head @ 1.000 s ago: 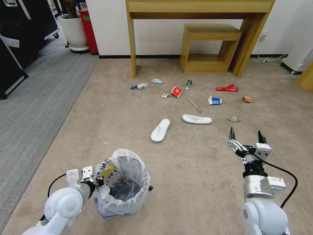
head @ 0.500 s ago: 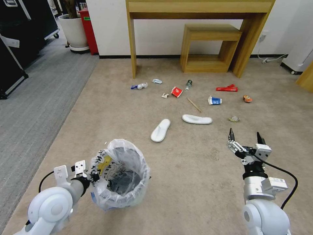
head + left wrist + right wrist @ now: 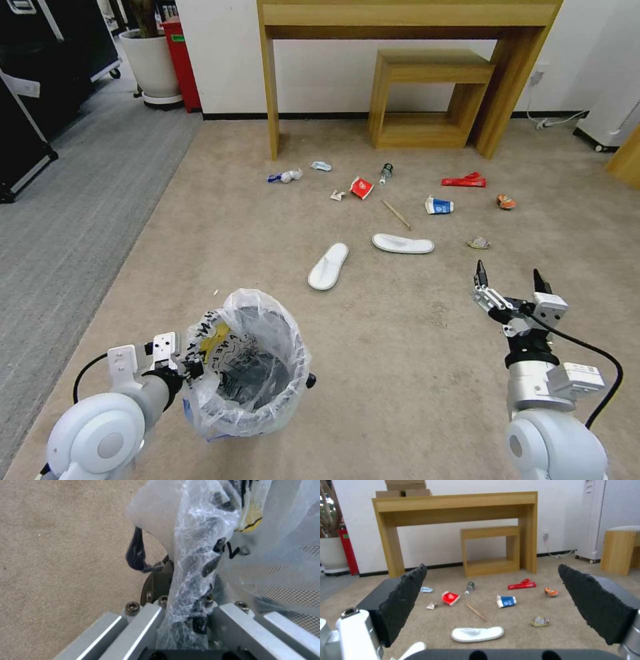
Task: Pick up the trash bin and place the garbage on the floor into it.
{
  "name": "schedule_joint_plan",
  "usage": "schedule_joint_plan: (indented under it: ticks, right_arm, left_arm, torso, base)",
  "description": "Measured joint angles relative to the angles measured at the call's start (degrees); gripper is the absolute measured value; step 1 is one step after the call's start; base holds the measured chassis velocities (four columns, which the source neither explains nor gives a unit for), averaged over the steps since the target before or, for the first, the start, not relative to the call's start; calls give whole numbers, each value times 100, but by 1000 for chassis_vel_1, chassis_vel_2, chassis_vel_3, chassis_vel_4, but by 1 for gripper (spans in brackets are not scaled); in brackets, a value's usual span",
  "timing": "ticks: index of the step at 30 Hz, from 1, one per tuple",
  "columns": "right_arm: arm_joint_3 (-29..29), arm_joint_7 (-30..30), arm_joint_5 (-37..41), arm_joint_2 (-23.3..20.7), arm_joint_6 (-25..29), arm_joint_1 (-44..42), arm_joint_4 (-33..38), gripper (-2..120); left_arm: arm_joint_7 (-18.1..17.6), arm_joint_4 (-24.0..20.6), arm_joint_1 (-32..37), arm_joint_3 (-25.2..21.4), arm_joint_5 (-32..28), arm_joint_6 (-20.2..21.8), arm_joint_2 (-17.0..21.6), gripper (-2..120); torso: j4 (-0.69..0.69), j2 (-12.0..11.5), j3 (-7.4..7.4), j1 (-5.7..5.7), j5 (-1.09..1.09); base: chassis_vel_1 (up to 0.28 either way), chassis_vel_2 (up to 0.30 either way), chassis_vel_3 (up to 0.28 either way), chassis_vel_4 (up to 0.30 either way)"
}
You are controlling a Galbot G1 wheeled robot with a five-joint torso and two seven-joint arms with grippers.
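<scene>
The trash bin (image 3: 247, 363), lined with a crinkled clear bag with black lettering and a yellow patch, hangs tilted just above the beige carpet at the near left. My left gripper (image 3: 190, 367) is shut on its bagged rim (image 3: 186, 592). Farther out lies the garbage: two white slippers (image 3: 328, 265) (image 3: 403, 243), a red cup (image 3: 361, 187), a blue-white carton (image 3: 439, 206), a red wrapper (image 3: 463, 180), an orange wrapper (image 3: 506, 201), a bottle (image 3: 386, 173) and a wooden stick (image 3: 397, 214). My right gripper (image 3: 509, 277) (image 3: 491, 567) hovers open at the near right, facing the litter.
A tall wooden table (image 3: 407, 20) with a small wooden stand (image 3: 427, 93) under it lines the far wall. A white planter (image 3: 152, 63) and grey carpet (image 3: 60, 220) lie to the left. A white appliance (image 3: 617, 113) and a floor cable (image 3: 557, 121) are far right.
My left arm has risen with the bin's rim in its grip, and the bin has shifted and tilted with it. The right gripper has drifted slightly right.
</scene>
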Motion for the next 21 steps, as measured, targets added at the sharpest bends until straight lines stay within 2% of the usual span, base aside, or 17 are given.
schedule_joint_plan:
  ticks: [7, 21]
  right_arm:
    - [-25, 19, -63, -6, 31, 10, -15, 100]
    - [15, -81, -91, 69, 54, -20, -6, 100]
  left_arm:
    - [67, 229, -156, 74, 17, -27, 75, 0]
    - [127, 271, -178, 115, 110, -51, 43, 0]
  torso:
    - [0, 0, 0, 0, 0]
    - [0, 0, 0, 0, -1]
  base:
    - [0, 0, 0, 0]
    - [0, 0, 0, 0]
